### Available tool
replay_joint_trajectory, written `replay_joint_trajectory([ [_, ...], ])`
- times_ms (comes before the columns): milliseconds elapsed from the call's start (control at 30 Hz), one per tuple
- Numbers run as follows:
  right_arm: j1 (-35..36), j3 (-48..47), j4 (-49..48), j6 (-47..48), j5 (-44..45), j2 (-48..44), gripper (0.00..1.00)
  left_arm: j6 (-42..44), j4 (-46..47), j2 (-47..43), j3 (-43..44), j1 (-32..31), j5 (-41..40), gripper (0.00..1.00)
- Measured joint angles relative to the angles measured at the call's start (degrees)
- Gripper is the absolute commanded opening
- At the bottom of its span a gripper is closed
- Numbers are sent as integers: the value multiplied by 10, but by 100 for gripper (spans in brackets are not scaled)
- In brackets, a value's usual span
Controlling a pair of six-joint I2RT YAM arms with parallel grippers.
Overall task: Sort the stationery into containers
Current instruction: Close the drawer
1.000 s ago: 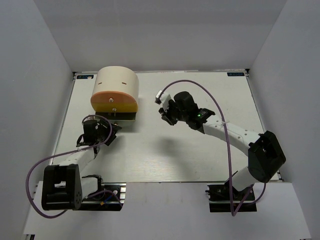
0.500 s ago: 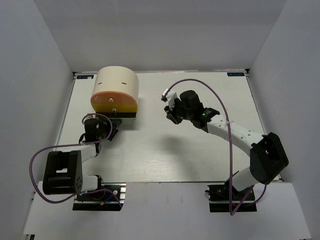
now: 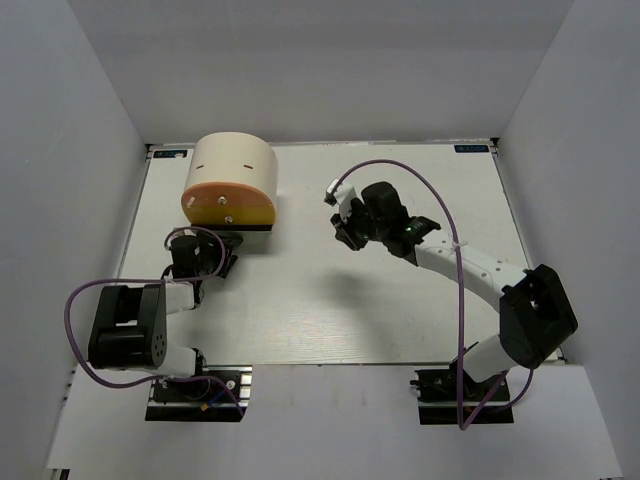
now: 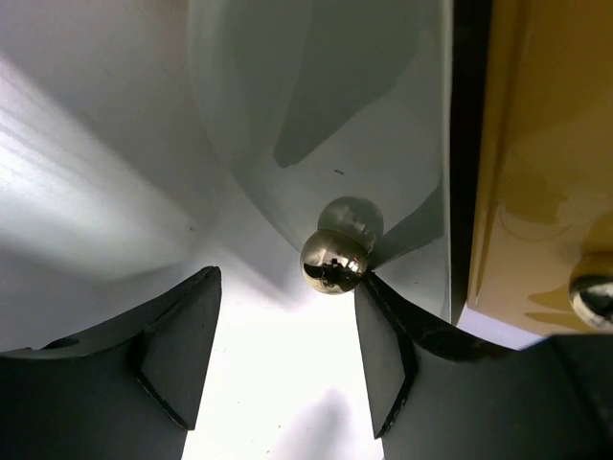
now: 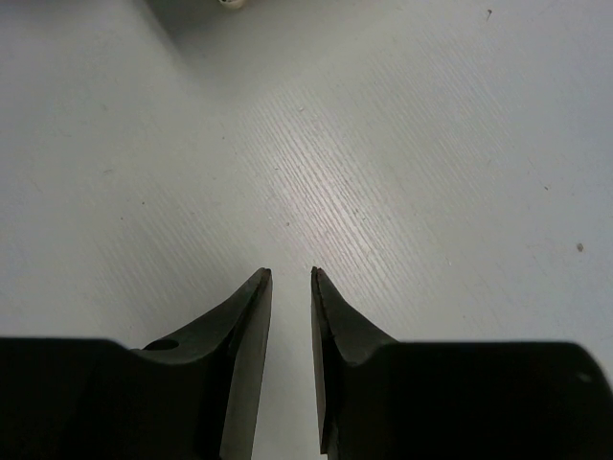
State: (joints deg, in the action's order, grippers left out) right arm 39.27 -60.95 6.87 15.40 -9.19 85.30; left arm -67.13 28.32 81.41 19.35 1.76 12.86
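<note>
The container (image 3: 232, 172) is a cream-beige cylinder with an orange round face (image 3: 228, 205), standing at the back left of the table. My left gripper (image 3: 222, 252) sits just in front of it, open. In the left wrist view a shiny metal knob (image 4: 333, 261) on a glossy white front lies just beyond the open left gripper (image 4: 287, 278), touching its right fingertip (image 4: 369, 292). The yellow-orange face (image 4: 536, 172) fills the right side. My right gripper (image 3: 345, 232) hovers mid-table, its jaws a narrow gap apart over bare tabletop (image 5: 290, 271), nothing between them. No stationery is in view.
A second knob (image 4: 594, 287) shows at the right edge of the left wrist view. A purple cable (image 3: 400, 170) loops above the right arm. White walls close in the table on three sides. A tiny white bit (image 5: 228, 3) sits at the top edge of the right wrist view.
The dark drawer strip under the orange face has narrowed. The left arm has moved slightly forward toward the container. The right gripper shifted slightly right and away, then held still.
</note>
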Motion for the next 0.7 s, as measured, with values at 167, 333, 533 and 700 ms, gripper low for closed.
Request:
replay_joint_trajectory([
  [167,-3,0,3,0,0,0,30,-13,15,23,12,0,-2,68],
  [333,-3,0,3,0,0,0,30,-24,27,47,28,0,-1,67],
  [533,-4,0,3,0,0,0,30,-35,41,64,37,-1,-2,67],
  [700,-5,1,3,0,0,0,30,-43,56,74,38,-1,-2,67],
])
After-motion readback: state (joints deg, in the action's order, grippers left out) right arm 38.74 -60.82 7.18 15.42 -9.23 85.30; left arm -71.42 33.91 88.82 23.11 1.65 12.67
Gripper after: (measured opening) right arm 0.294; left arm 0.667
